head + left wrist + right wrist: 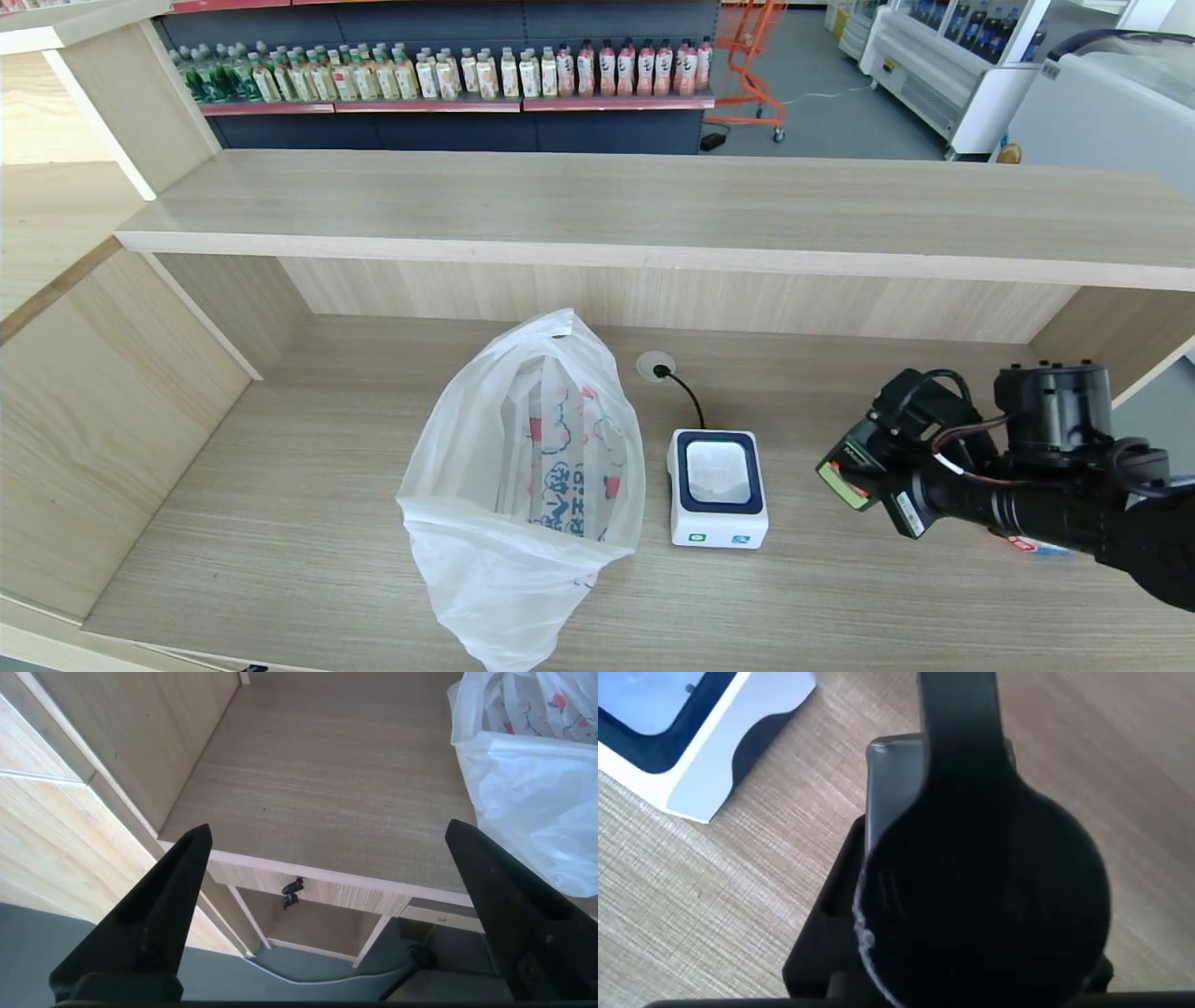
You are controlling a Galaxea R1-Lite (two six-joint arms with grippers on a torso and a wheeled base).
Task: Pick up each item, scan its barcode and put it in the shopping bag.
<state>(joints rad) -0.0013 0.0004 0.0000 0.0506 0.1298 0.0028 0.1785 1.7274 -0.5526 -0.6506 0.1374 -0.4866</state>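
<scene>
Head view: bench (280,523) bearing bag (485,569), printed but empty, just beside scanner (717,490). Judged not done yet. Left claw (329,829) spread and empty above bench's near edge. Right claw (864,471) right of scanner, closed on a grey item; red-blue item (1032,545) beneath arm, seemingly unscanned.

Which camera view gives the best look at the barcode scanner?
The head view: the whole scanner sits on the counter beside the shopping bag, window up. The right wrist view catches one corner.
</scene>
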